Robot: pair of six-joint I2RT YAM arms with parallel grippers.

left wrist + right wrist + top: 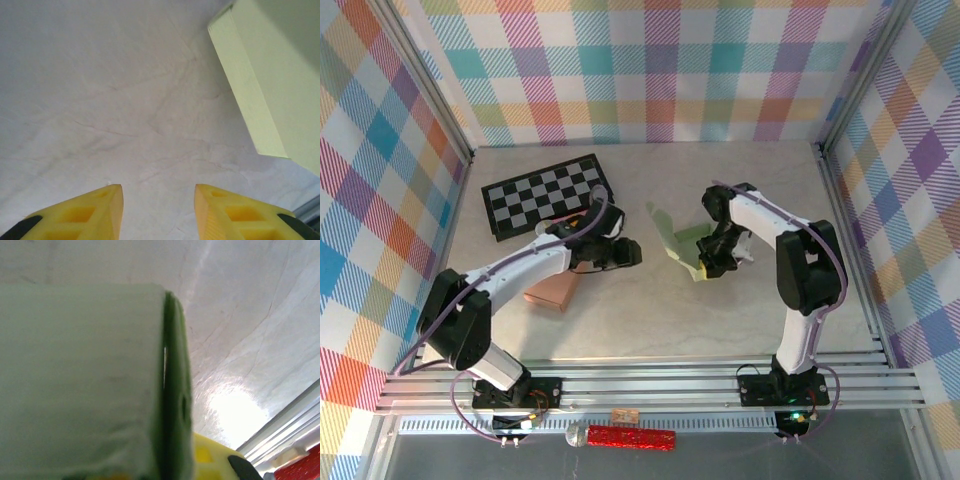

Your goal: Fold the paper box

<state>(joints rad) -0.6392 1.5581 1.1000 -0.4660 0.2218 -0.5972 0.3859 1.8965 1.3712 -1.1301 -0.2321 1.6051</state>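
The pale green paper box (677, 240) stands partly folded at the middle of the table, one flap sticking up to the left. My right gripper (708, 262) is shut on its right side. In the right wrist view the box (85, 380) sits pressed in the gripper (170, 465), with one yellow finger (207, 455) showing beside a dark green panel. My left gripper (632, 252) hovers just left of the box, open and holding nothing. In the left wrist view the left gripper (157, 192) has bare table between its yellow fingertips, and the box (270, 75) lies ahead to the right.
A black and white checkerboard (545, 195) lies at the back left. A flat tan cardboard piece (550, 292) rests under the left arm. Metal rails (650, 385) run along the near edge, with a red object (630, 437) below them. Plaid walls enclose the table.
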